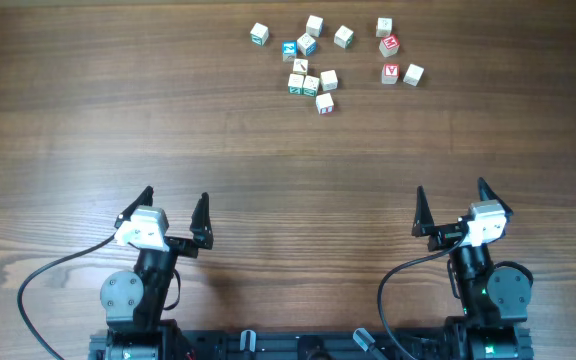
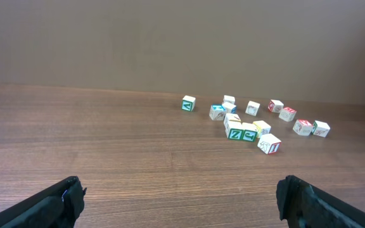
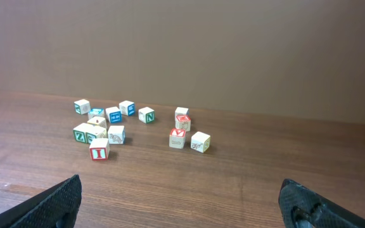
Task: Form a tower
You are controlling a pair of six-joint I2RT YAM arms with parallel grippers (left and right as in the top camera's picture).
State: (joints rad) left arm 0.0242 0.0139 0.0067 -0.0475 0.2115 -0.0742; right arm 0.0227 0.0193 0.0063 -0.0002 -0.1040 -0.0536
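Whitish printed toy cubes (image 1: 328, 79) lie scattered well ahead, nearer the right gripper (image 1: 450, 187) than the left gripper (image 1: 176, 194); both claws gape wide.

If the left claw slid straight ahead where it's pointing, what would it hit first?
Likely the lone green-printed cube at the scatter's left edge; it sits almost dead ahead of the open left claw, with bare table between. Height is unclear; it might pass above.
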